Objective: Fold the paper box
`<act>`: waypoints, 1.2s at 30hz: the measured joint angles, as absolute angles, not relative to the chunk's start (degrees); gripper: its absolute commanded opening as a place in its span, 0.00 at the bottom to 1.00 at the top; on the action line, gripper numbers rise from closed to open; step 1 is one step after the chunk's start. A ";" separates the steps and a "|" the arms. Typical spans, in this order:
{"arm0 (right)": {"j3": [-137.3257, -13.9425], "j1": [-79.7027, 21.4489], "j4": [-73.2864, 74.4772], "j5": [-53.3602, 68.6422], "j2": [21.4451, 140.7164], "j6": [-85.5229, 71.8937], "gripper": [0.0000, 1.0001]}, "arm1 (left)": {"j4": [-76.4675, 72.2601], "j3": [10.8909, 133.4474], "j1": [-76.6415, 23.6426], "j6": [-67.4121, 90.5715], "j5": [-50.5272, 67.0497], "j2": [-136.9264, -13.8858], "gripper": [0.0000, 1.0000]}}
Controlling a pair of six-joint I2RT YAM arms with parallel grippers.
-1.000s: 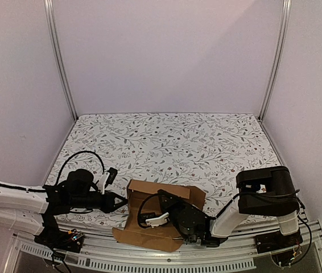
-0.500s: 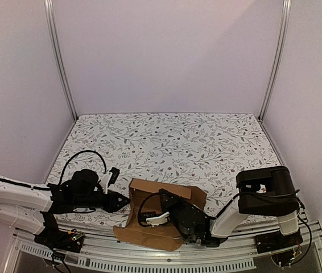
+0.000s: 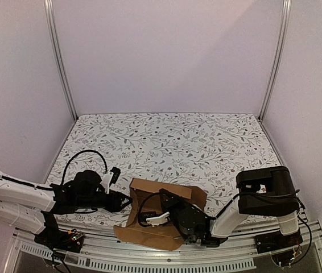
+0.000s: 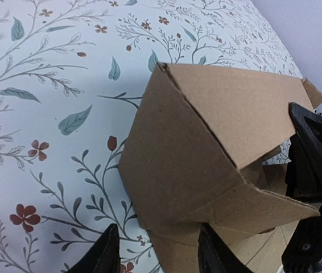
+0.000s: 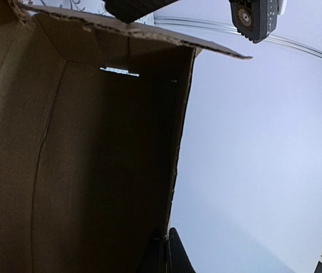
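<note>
The paper box (image 3: 149,189) stands half-formed at the table's (image 3: 178,142) near edge, left of centre, between both arms. The right gripper (image 5: 164,250) reaches inside, jaws clenched at a wall's edge, probably bracing it; whether cardboard is pinched I cannot tell. The left gripper (image 4: 158,253) is released, jaws parted around the box's lower corner, likely lining up on a flap

paper box (image 3: 161,187): plain brown cardboard, partly folded, walls raised, inside open, at near edge of table (image 3: 206,136).
</note>
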State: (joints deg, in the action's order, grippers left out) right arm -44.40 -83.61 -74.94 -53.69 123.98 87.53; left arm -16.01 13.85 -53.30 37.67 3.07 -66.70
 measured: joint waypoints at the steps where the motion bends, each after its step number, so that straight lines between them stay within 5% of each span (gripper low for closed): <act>1: -44.40 -83.61 -74.94 -53.74 123.98 87.53 0.00 | -16.05 13.89 -53.45 37.56 2.70 -66.87 0.49; 36: -44.29 -83.77 -74.46 -54.57 123.96 87.53 0.00 | -15.20 18.06 -58.59 35.92 -9.69 -70.43 0.54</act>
